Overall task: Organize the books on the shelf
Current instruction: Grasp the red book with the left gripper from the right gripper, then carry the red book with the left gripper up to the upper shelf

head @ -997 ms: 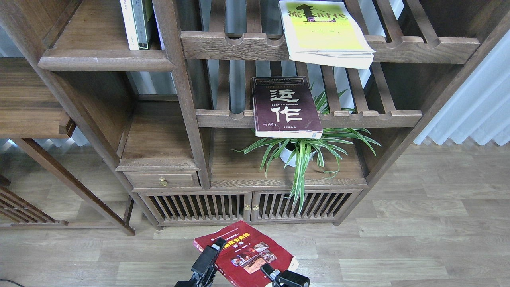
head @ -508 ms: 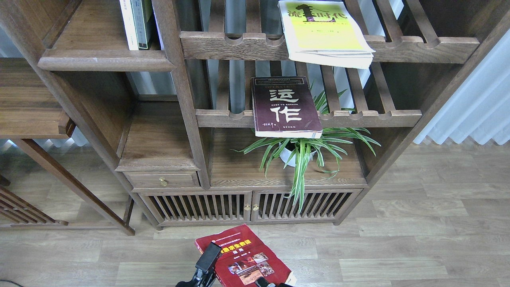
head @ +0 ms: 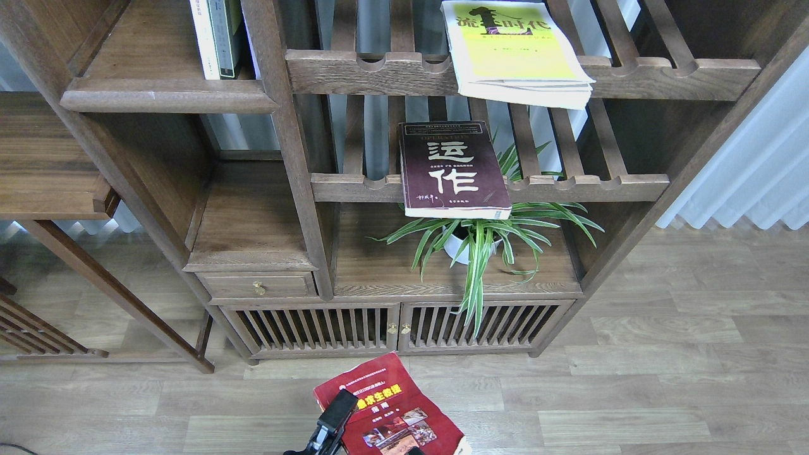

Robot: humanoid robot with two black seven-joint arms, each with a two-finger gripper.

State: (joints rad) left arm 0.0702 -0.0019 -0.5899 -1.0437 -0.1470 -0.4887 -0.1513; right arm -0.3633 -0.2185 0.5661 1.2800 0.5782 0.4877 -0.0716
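Observation:
The red book (head: 395,414) with small photos is held low in front of the bookcase, above the floor, at the view's bottom edge. My left gripper (head: 334,420) is shut on its left edge, one black finger lying on the cover. Of my right gripper only a dark tip (head: 414,451) shows at the bottom edge by the book. The yellow-green book (head: 515,54) lies flat on the top slatted rack. The dark maroon book (head: 452,167) lies flat on the middle slatted rack. The solid shelf (head: 164,95) with a rounded lip is at the upper left.
Thin white-spined and green-spined volumes (head: 216,38) stand at the right end of the solid shelf. A potted spider plant (head: 474,243) sits under the maroon book. A small drawer (head: 256,285) and slatted cabinet doors (head: 392,327) are below. A white curtain (head: 752,170) hangs at the right.
The red book has turned slightly and its lower part has sunk below the view's edge. My right gripper has dropped almost out of view. My left gripper stays on the book's left edge.

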